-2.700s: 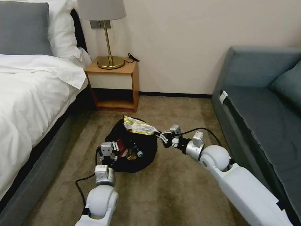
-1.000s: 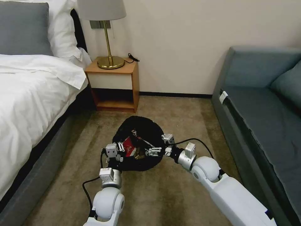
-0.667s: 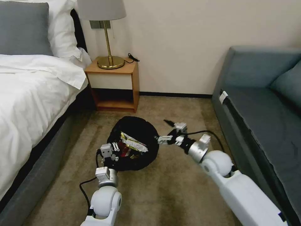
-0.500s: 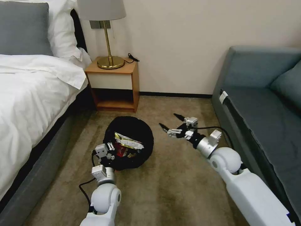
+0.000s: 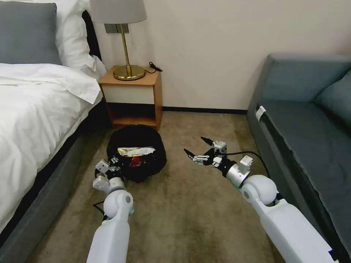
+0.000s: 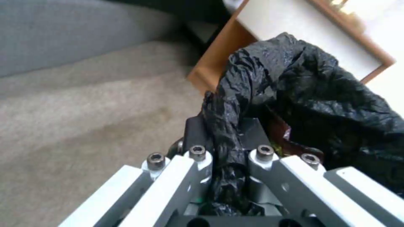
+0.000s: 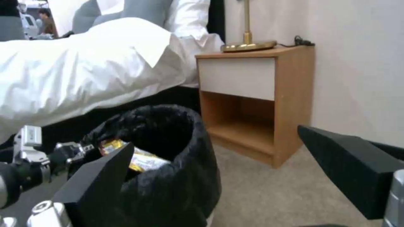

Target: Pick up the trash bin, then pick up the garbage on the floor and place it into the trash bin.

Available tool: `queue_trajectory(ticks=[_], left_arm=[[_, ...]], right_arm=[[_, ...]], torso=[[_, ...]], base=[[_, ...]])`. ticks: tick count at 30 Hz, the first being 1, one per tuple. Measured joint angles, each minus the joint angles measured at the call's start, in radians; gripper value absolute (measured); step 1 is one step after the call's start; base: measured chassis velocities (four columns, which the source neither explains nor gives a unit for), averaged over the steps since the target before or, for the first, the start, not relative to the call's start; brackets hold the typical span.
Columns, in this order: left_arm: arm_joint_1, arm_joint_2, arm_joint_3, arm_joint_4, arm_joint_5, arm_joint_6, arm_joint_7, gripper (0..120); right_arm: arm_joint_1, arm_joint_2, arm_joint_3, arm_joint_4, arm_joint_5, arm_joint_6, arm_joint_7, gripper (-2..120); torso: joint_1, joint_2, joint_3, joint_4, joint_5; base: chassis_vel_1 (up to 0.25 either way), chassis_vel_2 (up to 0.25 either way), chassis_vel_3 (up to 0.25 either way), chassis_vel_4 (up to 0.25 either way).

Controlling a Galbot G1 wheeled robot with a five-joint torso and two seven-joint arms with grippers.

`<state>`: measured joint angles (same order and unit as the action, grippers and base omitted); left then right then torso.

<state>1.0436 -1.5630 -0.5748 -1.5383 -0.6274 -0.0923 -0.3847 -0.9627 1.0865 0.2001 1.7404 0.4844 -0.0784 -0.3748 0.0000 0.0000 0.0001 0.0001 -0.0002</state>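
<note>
The bin (image 5: pixel 136 153) had shifted left since half a second before, toward the bed (image 5: pixel 36 109) and just in front of the nightstand (image 5: pixel 133 98). The left gripper (image 5: pixel 111 165) stayed clamped on its bag-lined rim. The gold wrapper (image 5: pixel 134 151) lay on top inside, over something red. The right gripper (image 5: pixel 197 150) hung over the carpet (image 5: pixel 190 215) well right of the bin, fingers (image 5: pixel 206 140) spread wide and empty, slightly nearer the robot than before.

The trash bin (image 5: pixel 136 157) is crinkly black (a silvery-gold wrapper (image 5: pixel 134 151) and red scrap inside), on a tan carpet (image 5: pixel 190 215).
</note>
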Motion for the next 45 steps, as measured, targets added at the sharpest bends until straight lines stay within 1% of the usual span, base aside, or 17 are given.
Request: queue_trajectory(ticks=[5,8,15,20,25,26,28,29,30,32,33,34,35,37,39,42,45], left_arm=[[-0.017,0.005,0.021,0.014,0.0,0.067,-0.017,4],[-0.02,0.01,0.037,0.009,-0.004,0.078,-0.008,8],[-0.02,0.032,0.073,-0.049,0.003,0.117,0.014,35],[0.005,0.049,0.075,-0.085,0.041,0.132,0.015,51],[0.063,0.09,0.064,-0.182,0.111,0.151,0.016,70],[0.078,0.1,0.057,-0.207,0.14,0.155,0.016,74],[0.12,0.116,0.039,-0.266,0.269,0.167,0.006,82],[0.12,0.116,0.039,-0.266,0.269,0.167,0.006,82],[0.147,0.124,0.029,-0.3,0.35,0.174,0.001,88],[0.191,0.135,0.021,-0.351,0.433,0.187,-0.005,95],[0.24,0.146,0.018,-0.398,0.49,0.199,-0.008,98],[0.264,0.152,0.016,-0.416,0.517,0.198,-0.007,99],[0.264,0.152,0.016,-0.416,0.517,0.198,-0.007,99],[0.331,0.161,0.006,-0.458,0.614,0.162,0.007,100],[0.351,0.161,0.005,-0.47,0.636,0.149,0.013,100],[0.434,0.16,0.01,-0.528,0.698,0.078,0.047,100],[0.469,0.156,0.015,-0.557,0.738,0.041,0.061,100]], right_arm=[[0.008,0.006,-0.011,-0.011,-0.004,-0.002,-0.006,100],[0.009,0.007,-0.011,-0.011,-0.005,-0.003,-0.01,100],[-0.008,0.009,0.013,0.002,-0.01,-0.017,-0.01,100],[-0.029,0.009,0.041,0.012,-0.018,-0.023,0.003,100],[-0.078,0.013,0.095,0.052,-0.019,-0.03,0.051,100],[-0.091,0.015,0.107,0.063,-0.018,-0.03,0.067,100],[-0.115,0.023,0.132,0.08,-0.015,-0.032,0.106,100],[-0.115,0.023,0.132,0.08,-0.015,-0.032,0.106,100],[-0.131,0.031,0.145,0.089,-0.013,-0.033,0.141,100],[-0.15,0.043,0.157,0.101,-0.012,-0.034,0.215,100],[-0.173,0.056,0.162,0.116,-0.014,-0.045,0.338,100],[-0.185,0.062,0.166,0.125,-0.014,-0.058,0.395,100],[-0.185,0.062,0.166,0.125,-0.014,-0.058,0.395,100],[-0.231,0.084,0.189,0.148,-0.015,-0.095,0.506,100],[-0.248,0.091,0.197,0.155,-0.019,-0.1,0.525,100],[-0.32,0.122,0.234,0.183,-0.052,-0.106,0.584,100],[-0.342,0.146,0.258,0.19,-0.066,-0.111,0.619,100]], torso=[[0.0,0.0,0.0,0.0001,0.0001],[0.0,0.0,0.0,-0.0001,0.0],[0.0,0.0,0.0,-0.0001,0.0004],[0.0,0.0,0.0,-0.0002,0.0002],[0.0,0.0,0.0,-0.0001,0.0001],[0.0,0.0,0.0,-0.0001,0.0001],[0.0,0.0,0.0,-0.0002,0.0001],[0.0,0.0,0.0,-0.0002,0.0001],[0.0,0.0,0.0,-0.0001,0.0001],[0.0,0.0,0.0,0.0001,0.0001],[0.0,0.0,0.0,0.0001,0.0003],[0.0,0.0,0.0,0.0001,0.0003],[0.0,0.0,0.0,0.0001,0.0003],[0.0,0.0,0.0,0.0001,0.0001],[0.0,0.0,0.0,0.0001,0.0003],[0.0,0.0,0.0,-0.0002,0.0001],[0.0,0.0,0.0,0.0,0.0003]], base=[[0.0,0.0,0.0,0.0],[0.0,0.0,0.0,0.0],[0.0,0.0,0.0,0.0],[0.0,0.0,0.0,0.0],[0.0,0.0,0.0,0.0],[0.0,0.0,0.0,0.0],[0.0,0.0,0.0,0.0],[0.0,0.0,0.0,0.0],[0.0,0.0,0.0,0.0],[0.0,0.0,0.0,0.0],[0.0,0.0,0.0,0.0],[0.0,0.0,0.0,0.0],[0.0,0.0,0.0,0.0],[0.0,0.0,0.0,0.0],[0.0,0.0,0.0,0.0],[0.0,0.0,0.0,0.0],[0.0,0.0,0.0,0.0]])
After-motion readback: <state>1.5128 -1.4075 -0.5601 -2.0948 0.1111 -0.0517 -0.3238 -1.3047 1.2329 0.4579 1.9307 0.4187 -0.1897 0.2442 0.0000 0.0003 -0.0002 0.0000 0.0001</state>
